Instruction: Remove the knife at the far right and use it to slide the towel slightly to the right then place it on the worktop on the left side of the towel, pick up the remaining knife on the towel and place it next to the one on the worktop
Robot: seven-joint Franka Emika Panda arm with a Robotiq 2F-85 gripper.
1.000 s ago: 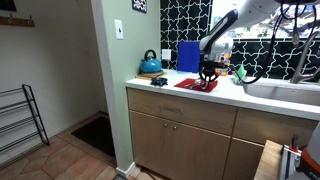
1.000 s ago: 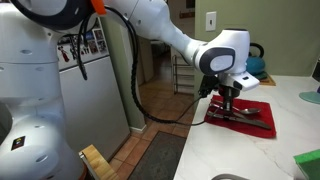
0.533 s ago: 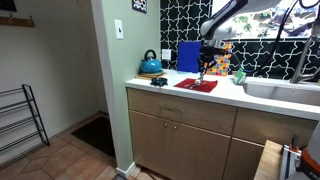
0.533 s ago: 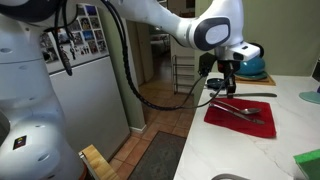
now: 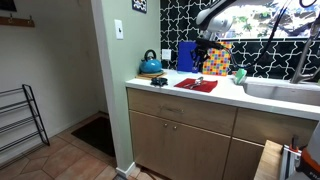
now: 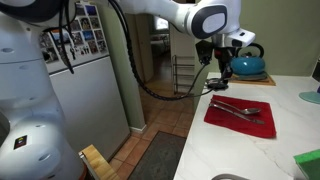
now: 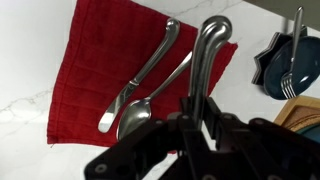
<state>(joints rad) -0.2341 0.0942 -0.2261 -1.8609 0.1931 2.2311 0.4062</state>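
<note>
The tool (image 7: 198, 110) is clamped on the knife (image 7: 208, 45) and hangs above the red towel (image 7: 95, 70). The towel lies flat on the tabletop (image 7: 30, 40) just below, with a second knife (image 7: 140, 72) and a spoon on it.

No text, label, brand or number can be read in any view, apart from the letters FRA on the robot's base. The papers and photos (image 6: 88, 42) on the refrigerator door (image 6: 95, 95), at the left in an exterior view, are too small and blurred to make out. The black-and-white patterned square (image 5: 140, 5) high on the green wall (image 5: 110, 70) shows no legible letters.
</note>
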